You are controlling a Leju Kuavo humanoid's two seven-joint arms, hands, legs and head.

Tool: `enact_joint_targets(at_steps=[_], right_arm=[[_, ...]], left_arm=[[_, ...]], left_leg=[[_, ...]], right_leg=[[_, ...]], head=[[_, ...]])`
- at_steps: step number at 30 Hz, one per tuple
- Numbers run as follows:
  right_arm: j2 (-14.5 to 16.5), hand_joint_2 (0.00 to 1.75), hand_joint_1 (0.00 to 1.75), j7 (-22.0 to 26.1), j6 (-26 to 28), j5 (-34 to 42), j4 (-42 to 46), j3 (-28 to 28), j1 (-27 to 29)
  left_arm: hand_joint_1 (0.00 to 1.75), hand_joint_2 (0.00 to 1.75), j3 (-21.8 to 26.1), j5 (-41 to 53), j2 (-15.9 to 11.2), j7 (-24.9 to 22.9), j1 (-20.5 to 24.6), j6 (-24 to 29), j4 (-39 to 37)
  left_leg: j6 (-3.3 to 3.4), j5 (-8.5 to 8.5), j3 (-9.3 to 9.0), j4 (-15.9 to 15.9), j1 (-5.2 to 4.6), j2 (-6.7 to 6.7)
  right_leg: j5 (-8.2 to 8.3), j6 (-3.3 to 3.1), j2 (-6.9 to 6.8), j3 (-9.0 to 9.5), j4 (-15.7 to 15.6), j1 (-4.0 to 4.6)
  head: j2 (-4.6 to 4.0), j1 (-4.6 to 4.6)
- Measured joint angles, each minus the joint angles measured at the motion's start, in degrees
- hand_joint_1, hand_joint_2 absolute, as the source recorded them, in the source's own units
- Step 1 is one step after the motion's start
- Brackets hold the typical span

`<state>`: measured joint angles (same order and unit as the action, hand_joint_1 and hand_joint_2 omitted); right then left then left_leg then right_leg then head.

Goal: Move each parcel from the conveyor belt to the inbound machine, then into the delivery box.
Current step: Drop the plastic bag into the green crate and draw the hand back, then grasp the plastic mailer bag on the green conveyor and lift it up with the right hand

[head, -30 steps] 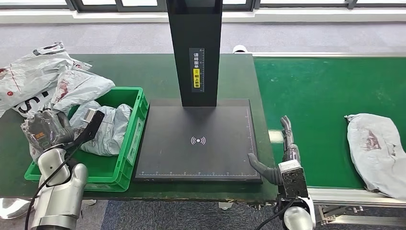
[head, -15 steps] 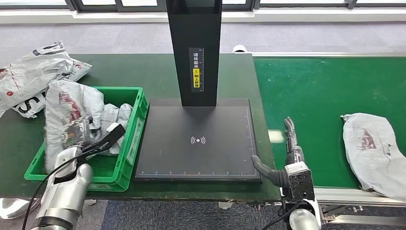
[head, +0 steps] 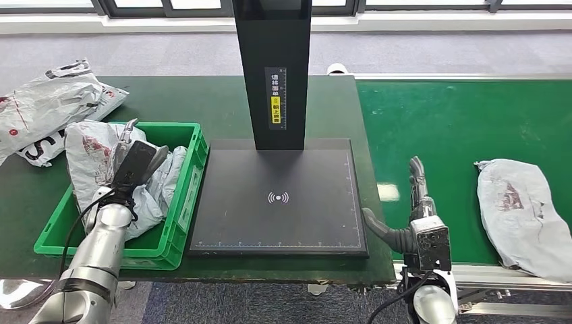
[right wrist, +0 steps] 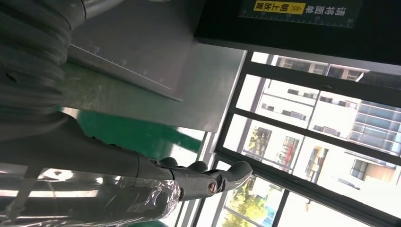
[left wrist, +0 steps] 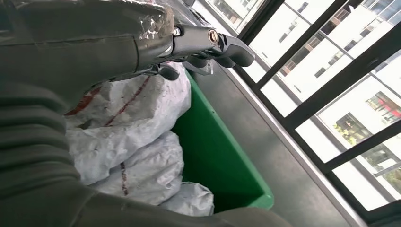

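Observation:
A grey parcel [head: 525, 217] lies on the green conveyor belt [head: 459, 128] at the right. My right hand [head: 413, 202] hovers open at the belt's left edge, fingers straight and thumb out toward the black inbound machine [head: 280, 196]; it is well short of that parcel. My left hand [head: 136, 162] is open above the green delivery box [head: 183, 202], holding nothing. Under it, a grey parcel [head: 88, 158] sprawls over the box's left wall onto other parcels [head: 168, 175]. The left wrist view shows straight fingers [left wrist: 208, 42] over the parcels [left wrist: 127, 123] in the box [left wrist: 217, 156].
The machine's black pillar [head: 273, 67] rises behind its platform. A heap of grey and white parcels [head: 47, 108] lies on the dark green table left of the box. The right wrist view shows the platform's corner [right wrist: 137, 42] and windows beyond.
My left hand swung a parcel from left of the box over into it and let go. The belt parcel crept left. My right hand shifted slightly right.

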<state>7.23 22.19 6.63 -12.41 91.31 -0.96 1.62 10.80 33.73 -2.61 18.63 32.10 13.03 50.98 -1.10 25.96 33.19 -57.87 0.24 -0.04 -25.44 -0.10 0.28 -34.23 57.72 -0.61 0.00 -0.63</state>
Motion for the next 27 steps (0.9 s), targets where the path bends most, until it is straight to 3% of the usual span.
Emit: enact_joint_targets(at_steps=[9, 16, 18, 22, 24, 27], right_arm=[[-0.17, 1.75, 0.0, -0.99, 2.19, -0.56, -2.52, -0.32, -3.53], [-0.23, 1.75, 0.0, -1.47, 3.58, -1.72, -4.27, -0.93, -4.64], [-0.52, 1.75, 0.0, -2.91, 6.42, -4.83, -4.74, -1.46, -4.76], [-2.79, 1.75, 0.0, -7.9, 14.21, -15.44, -7.03, -4.81, -4.92], [-4.45, 1.75, 0.0, -9.88, 17.73, -21.62, -9.98, -7.71, -5.59], [-6.3, 1.75, 0.0, -10.45, 20.59, -27.32, -14.68, -11.59, -6.59]], left_arm=[[0.0, 0.0, 0.09, -12.89, 1.74, 5.13, 1.92, 13.24, 2.27], [0.0, 0.0, 0.09, -13.67, 2.56, 5.47, 2.1, 14.43, 3.11], [0.0, 0.0, -0.19, -15.06, 3.12, 4.96, 2.22, 11.19, 3.01], [0.0, 1.75, -3.89, -19.8, 5.07, 3.81, 1.59, -9.79, 1.97], [0.0, 1.75, -8.1, -20.46, 7.16, 4.93, 0.11, -17.54, 0.9], [0.0, 1.75, -15.43, -20.0, 10.33, 7.28, -2.39, -19.66, -1.07]], left_leg=[[0.01, -0.01, 0.05, 0.0, 0.0, 0.0], [0.01, -0.01, 0.06, 0.0, 0.0, 0.01], [0.01, -0.01, 0.06, -0.01, -0.01, 0.0], [0.1, -0.04, 0.12, -0.04, -0.04, -0.3], [0.2, -0.02, 0.15, -0.05, -0.09, -0.39], [0.37, 0.07, 0.22, -0.11, -0.21, -0.29]], right_leg=[[0.0, 0.0, 0.0, -0.03, 0.0, 0.0], [0.0, 0.0, 0.01, -0.07, 0.0, 0.0], [0.0, 0.0, 0.01, -0.09, 0.0, -0.01], [-0.02, 0.05, -0.28, 0.0, -0.03, -0.09], [-0.01, 0.15, -0.37, 0.04, -0.03, -0.23], [0.04, 0.29, -0.26, -0.01, -0.03, -0.37]], head=[[0.0, 0.0], [0.0, -0.01], [0.0, -0.01], [0.0, 0.0], [0.0, 0.0], [0.0, 0.0]])
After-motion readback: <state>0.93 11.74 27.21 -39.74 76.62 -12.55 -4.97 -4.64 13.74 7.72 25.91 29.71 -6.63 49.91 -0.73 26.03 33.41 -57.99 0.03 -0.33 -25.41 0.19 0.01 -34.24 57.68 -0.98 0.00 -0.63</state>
